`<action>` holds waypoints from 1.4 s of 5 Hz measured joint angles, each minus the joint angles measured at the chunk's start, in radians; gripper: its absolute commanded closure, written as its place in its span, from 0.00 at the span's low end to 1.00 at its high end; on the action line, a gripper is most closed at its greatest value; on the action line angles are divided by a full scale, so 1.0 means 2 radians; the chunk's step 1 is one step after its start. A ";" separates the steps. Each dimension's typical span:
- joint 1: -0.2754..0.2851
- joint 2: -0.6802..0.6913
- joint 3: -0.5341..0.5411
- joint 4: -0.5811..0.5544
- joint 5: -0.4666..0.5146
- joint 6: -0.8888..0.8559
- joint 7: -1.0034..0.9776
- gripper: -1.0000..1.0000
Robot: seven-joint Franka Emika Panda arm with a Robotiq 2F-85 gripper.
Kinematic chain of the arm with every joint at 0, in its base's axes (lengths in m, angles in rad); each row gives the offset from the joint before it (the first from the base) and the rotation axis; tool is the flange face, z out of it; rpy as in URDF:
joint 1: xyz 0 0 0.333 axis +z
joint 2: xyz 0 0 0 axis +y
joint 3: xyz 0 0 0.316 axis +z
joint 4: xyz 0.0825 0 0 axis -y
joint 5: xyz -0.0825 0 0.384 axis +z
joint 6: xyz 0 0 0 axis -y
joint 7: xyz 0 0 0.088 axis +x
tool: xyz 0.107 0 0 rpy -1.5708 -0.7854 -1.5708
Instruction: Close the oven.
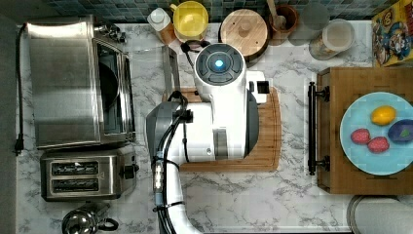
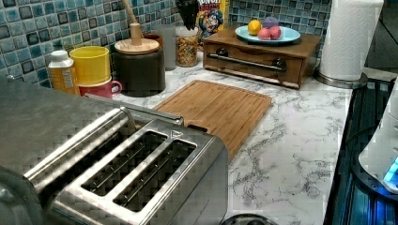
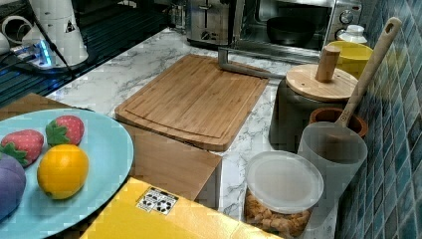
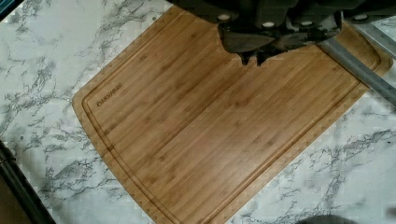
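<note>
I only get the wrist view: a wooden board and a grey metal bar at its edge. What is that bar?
Observer: It is the handle of the oven, whose glass door lies folded down, open.
Operator: Is anything inside the oven?
Observer: Yes, the right view shows a dark pan in it.
Operator: What stands beside the oven?
Observer: A two-slot toaster, just below the oven in the top view.

Marble counter [image 1: 292, 195], blue-tiled wall [image 2: 28, 28]
</note>
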 measured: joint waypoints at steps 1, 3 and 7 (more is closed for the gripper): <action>0.000 0.002 0.000 -0.001 0.000 0.005 0.000 1.00; -0.006 0.010 0.003 -0.014 0.040 0.075 -0.127 1.00; -0.052 0.086 -0.011 -0.025 0.282 0.117 -0.515 1.00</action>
